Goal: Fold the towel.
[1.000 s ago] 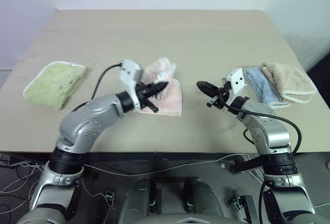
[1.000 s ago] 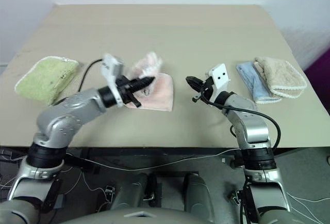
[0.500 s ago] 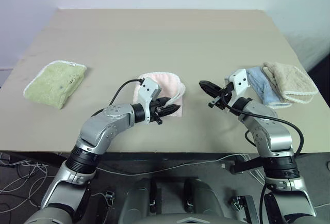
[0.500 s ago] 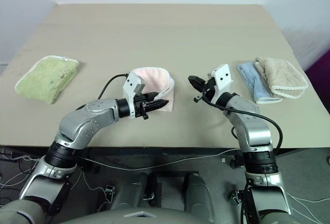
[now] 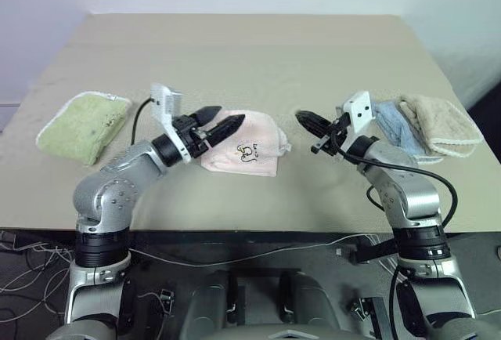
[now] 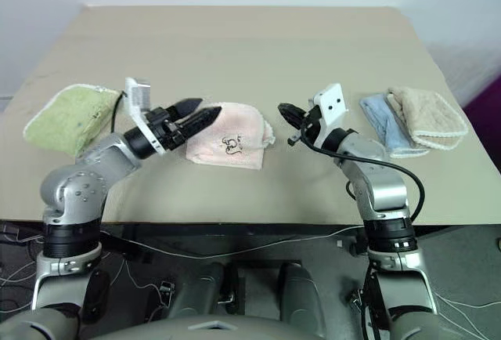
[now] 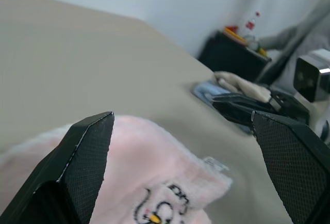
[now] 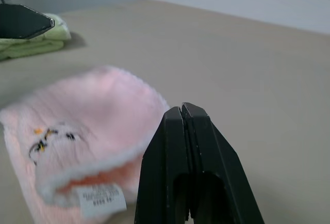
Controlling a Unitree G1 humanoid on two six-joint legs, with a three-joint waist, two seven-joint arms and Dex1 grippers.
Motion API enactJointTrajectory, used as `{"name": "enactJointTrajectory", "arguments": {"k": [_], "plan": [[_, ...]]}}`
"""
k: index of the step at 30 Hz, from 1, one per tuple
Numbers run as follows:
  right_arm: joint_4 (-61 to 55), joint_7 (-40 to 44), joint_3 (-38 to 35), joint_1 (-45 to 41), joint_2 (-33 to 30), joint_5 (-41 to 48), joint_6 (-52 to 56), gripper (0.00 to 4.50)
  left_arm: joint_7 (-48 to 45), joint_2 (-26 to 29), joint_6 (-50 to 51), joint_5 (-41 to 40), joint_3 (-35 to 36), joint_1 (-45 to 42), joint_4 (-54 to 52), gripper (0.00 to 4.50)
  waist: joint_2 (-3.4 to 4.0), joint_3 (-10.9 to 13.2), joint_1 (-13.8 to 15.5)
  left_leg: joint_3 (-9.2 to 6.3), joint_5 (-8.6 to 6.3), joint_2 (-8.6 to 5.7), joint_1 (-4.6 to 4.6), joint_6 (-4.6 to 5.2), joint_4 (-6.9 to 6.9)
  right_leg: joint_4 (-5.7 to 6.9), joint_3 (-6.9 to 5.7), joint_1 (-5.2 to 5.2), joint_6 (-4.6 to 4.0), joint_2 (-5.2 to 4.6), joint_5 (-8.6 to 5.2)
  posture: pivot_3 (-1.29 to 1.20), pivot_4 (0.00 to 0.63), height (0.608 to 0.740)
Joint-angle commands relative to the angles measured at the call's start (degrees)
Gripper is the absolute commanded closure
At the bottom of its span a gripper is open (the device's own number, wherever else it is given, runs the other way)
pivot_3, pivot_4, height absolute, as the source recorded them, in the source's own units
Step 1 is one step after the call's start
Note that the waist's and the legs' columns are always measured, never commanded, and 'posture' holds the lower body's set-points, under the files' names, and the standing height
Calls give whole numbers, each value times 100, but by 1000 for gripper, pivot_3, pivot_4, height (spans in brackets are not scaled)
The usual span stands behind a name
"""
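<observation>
The folded towel (image 5: 244, 145) lies on the counter (image 5: 258, 58) just under the spread left fingers (image 5: 218, 124); right fingers (image 5: 309, 120) are pressed together, empty.

Bright, even overhead light, soft faint shadows under folded cloths, no glare, wrist views blurred close to fingers.

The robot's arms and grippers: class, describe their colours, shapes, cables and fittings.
Both arms are rounded silver-grey metal segments joined by black rings. Each ends in a gripper, the left gripper and the right gripper, with two black tapered fingers whose inner faces are finely textured. A small white camera block sits on each wrist, and a black cable loops from it along the forearm.
</observation>
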Motion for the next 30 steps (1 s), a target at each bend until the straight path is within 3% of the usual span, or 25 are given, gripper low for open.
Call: {"name": "enactJointTrajectory", "arguments": {"k": [1, 11, 17, 23, 30], "plan": [[65, 13, 163, -412, 236, 41, 56, 4500, -44, 185, -530, 739, -227, -118, 382, 964, 0, 0, -8, 0, 0, 0, 0, 0, 0, 0, 0, 0, 0, 2, 0, 0, 150, 740], [1180, -85, 943, -724, 865, -543, 154, 4500, -399, -22, -1478, 2141, -1274, -297, 1409, 4443, -1, -1, -5, 1, 1, -1, -4, -1, 0, 2, -4, -1, 1, 2, 1, 0, 150, 740], [1853, -4, 1289, -376, 892, -965, 29, 4500, -798, 165, -1936, 2996, -2006, 97, 1744, 4443, 1, -1, -64, 3, 1, 0, -4, -1, -3, 1, -4, -3, 1, 2, 1, 0, 150, 740], [1883, -6, 1271, -210, 935, -1076, -159, 4500, -844, 146, -2244, 3380, -2083, 314, 2023, 4443, 3, -15, -122, -1, 0, 2, 23, -3, -6, 2, -5, 20, 0, -1, 0, 0, 150, 740], [757, 275, 755, -83, 744, -567, -373, 4500, -709, -380, -1592, 1511, -379, 198, 1157, 4443, -2, -4, -126, -4, 0, 1, 18, -3, -7, 5, -5, 15, 1, -12, 0, 0, 150, 740]]}}
